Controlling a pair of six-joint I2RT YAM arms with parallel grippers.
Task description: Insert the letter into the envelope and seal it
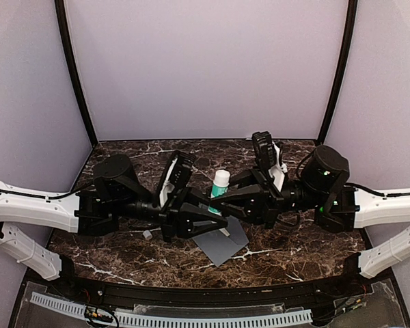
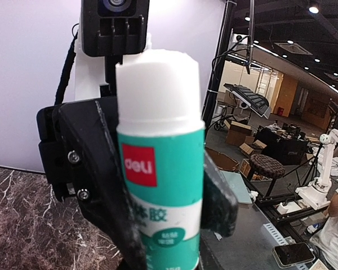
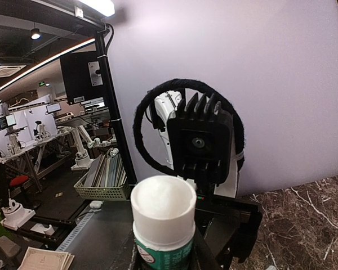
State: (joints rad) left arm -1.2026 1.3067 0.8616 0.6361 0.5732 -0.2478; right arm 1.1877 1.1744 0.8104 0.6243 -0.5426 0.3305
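Note:
The white-and-green glue stick (image 1: 221, 182) stands upright above the table's middle with its white cap on, so the glue tip is covered. My left gripper (image 1: 216, 217) and right gripper (image 1: 214, 200) meet at its body from either side, and both look shut on it. The stick fills the left wrist view (image 2: 160, 169), with a black finger (image 2: 221, 197) pressed on its right side. The right wrist view shows its white cap (image 3: 162, 211). The grey-blue envelope (image 1: 223, 246) lies flat under the grippers. The letter is hidden; only a thin white sliver shows at the envelope's top edge.
A small white thing (image 1: 147, 234) lies on the dark marble table (image 1: 123, 263) left of the envelope. Purple walls close the back and sides. A black rail and a white slotted strip run along the near edge.

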